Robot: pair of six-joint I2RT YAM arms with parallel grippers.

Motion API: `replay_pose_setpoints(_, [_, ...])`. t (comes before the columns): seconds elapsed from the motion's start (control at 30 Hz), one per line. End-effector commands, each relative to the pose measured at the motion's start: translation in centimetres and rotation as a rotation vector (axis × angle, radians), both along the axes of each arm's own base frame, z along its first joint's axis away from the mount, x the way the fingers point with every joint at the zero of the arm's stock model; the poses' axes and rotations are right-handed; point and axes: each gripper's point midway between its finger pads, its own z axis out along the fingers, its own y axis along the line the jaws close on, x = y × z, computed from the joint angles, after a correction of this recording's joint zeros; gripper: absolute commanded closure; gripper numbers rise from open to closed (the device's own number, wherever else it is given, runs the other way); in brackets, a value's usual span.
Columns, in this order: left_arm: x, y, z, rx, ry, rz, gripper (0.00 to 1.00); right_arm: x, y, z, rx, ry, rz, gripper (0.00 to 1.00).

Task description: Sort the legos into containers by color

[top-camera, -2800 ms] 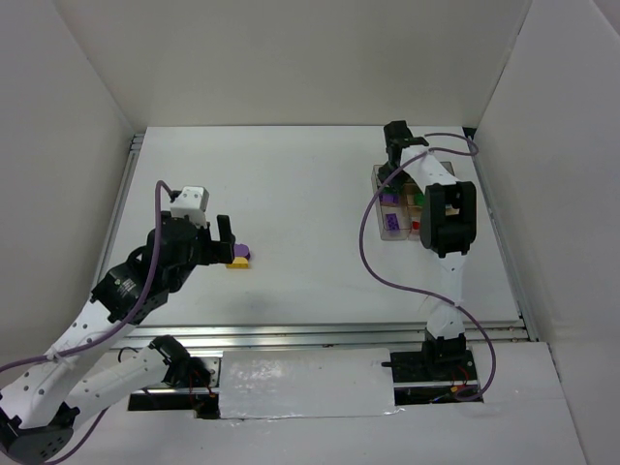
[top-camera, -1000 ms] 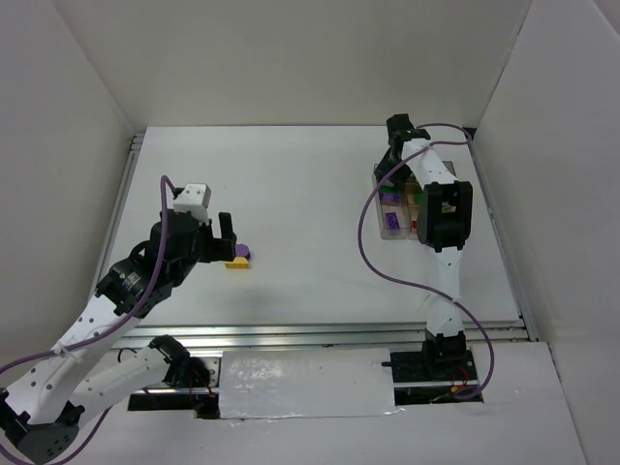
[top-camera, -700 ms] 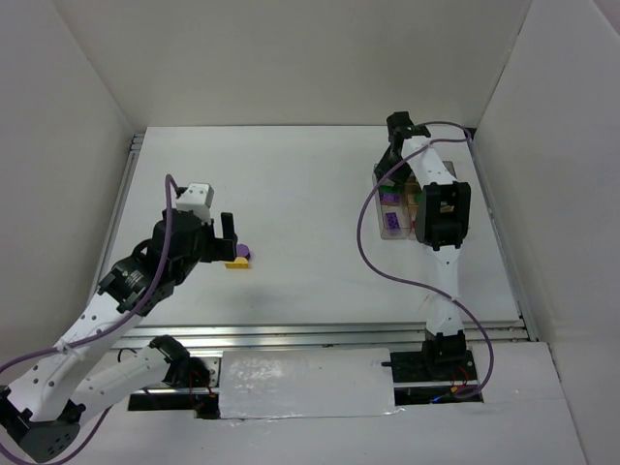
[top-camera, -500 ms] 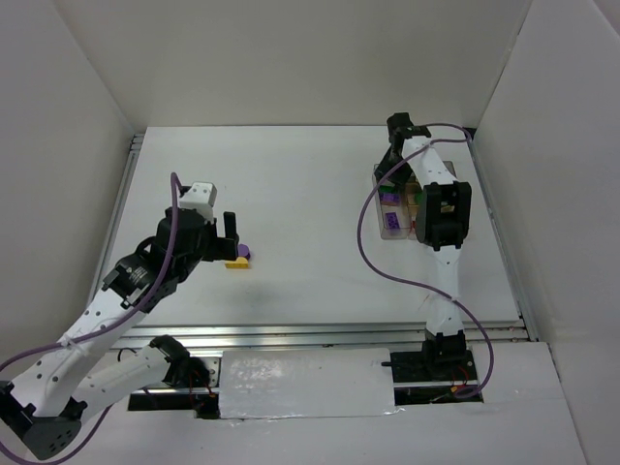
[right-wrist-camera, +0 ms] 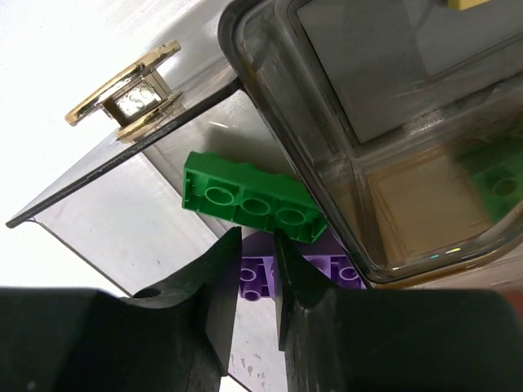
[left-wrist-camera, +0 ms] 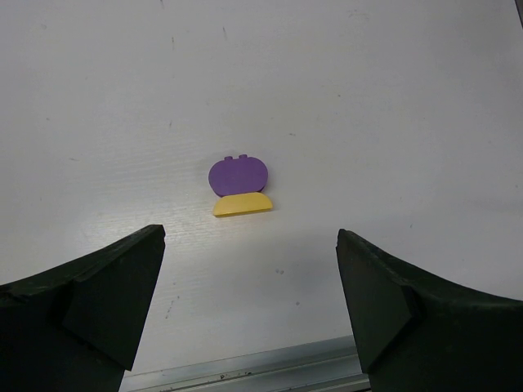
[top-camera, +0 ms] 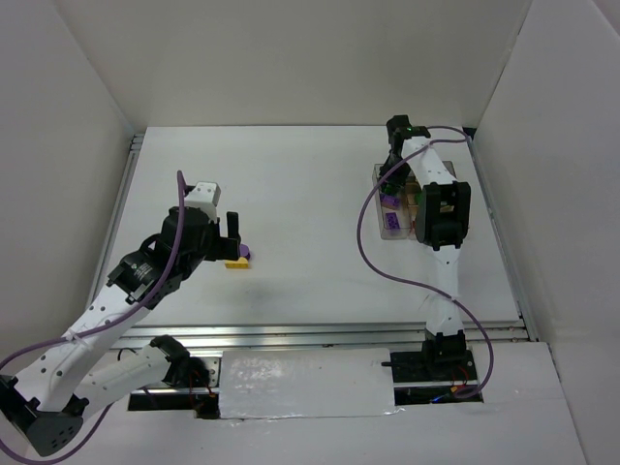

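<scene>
A rounded purple brick point(left-wrist-camera: 238, 174) and a yellow brick point(left-wrist-camera: 242, 203) lie touching on the white table, also in the top view point(top-camera: 242, 256). My left gripper point(left-wrist-camera: 249, 269) is open and empty, hovering just short of them point(top-camera: 231, 231). My right gripper point(right-wrist-camera: 257, 237) is at the far left corner of the clear divided tray point(right-wrist-camera: 327, 122), its jaws nearly shut with a narrow gap and nothing between them. Its tips touch the edge of a green brick point(right-wrist-camera: 249, 198) lying underside up beside the tray wall. A purple brick point(right-wrist-camera: 343, 272) lies under it. The tray point(top-camera: 392, 228) holds purple, green and yellow bricks.
A gold metal latch point(right-wrist-camera: 131, 98) sits on a clear flat panel beside the tray. Another green brick point(right-wrist-camera: 498, 184) shows inside a tray compartment. White walls enclose the table; a metal rail point(left-wrist-camera: 245, 376) runs along the near edge.
My left arm has crept forward and right, closer to the purple and yellow bricks, still open. My right gripper has stayed at the tray's far corner, shifting only slightly.
</scene>
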Motion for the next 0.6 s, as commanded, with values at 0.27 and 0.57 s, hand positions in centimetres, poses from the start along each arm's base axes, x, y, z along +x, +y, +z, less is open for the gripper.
replay_pose_setpoints(0.27, [0.65, -0.27, 0.95, -0.010, -0.033, -0.003, 0.02, -0.36, -0.46, 0.59, -0.004, 0.009, 0.017, 0.72])
replay_pose_setpoints(0.57, [0.66, -0.20, 0.99, -0.009, -0.034, 0.000, 0.02, -0.41, -1.05, 0.62, -0.031, 0.011, 0.011, 0.65])
